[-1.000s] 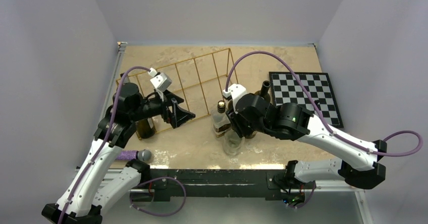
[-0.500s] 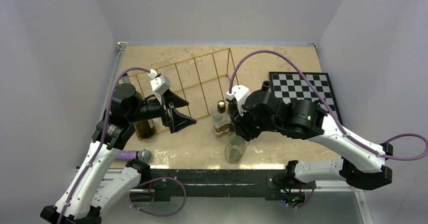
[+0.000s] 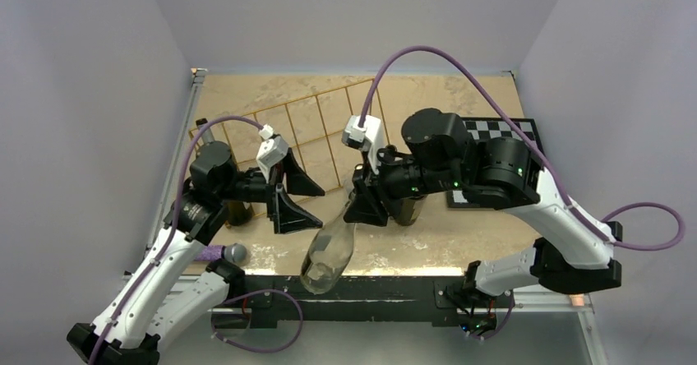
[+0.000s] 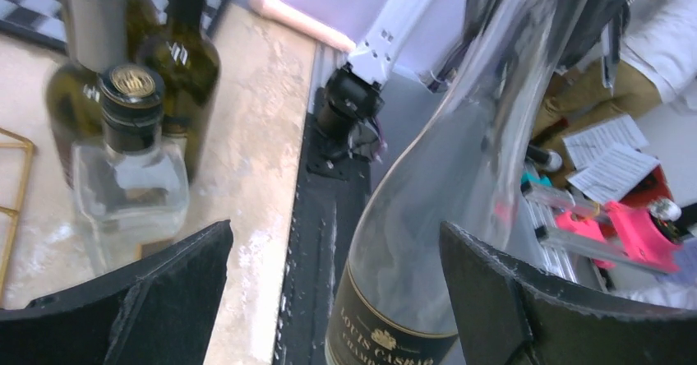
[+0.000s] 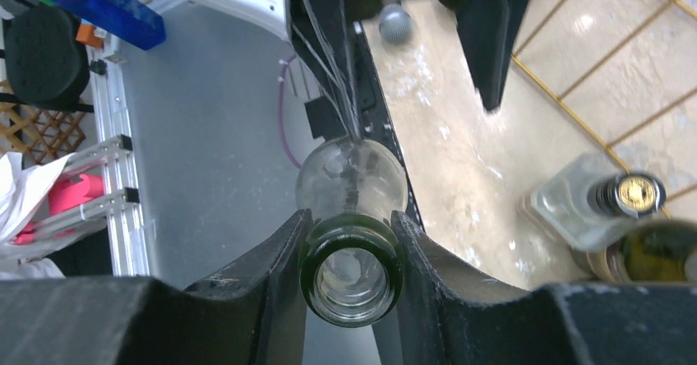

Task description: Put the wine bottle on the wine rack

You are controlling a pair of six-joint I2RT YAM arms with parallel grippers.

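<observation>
The clear wine bottle (image 3: pixel 327 254) is being hoisted and tilted — neck clamped in the right gripper (image 5: pixel 352 246), left gripper (image 3: pixel 297 202) spread apart — so racking is seemingly being started.

The only print that can be read is on the black label (image 4: pixel 386 338) low on the wine bottle (image 4: pixel 460 217), in the left wrist view. Its gold capitals begin "LOUIS CAS", the last letters unclear, and a smaller line under them starts "CHAMP" and is cut by the picture's edge. The gold emblem on the cap (image 4: pixel 131 81) of the square bottle (image 4: pixel 131 192) is too small to read.
</observation>
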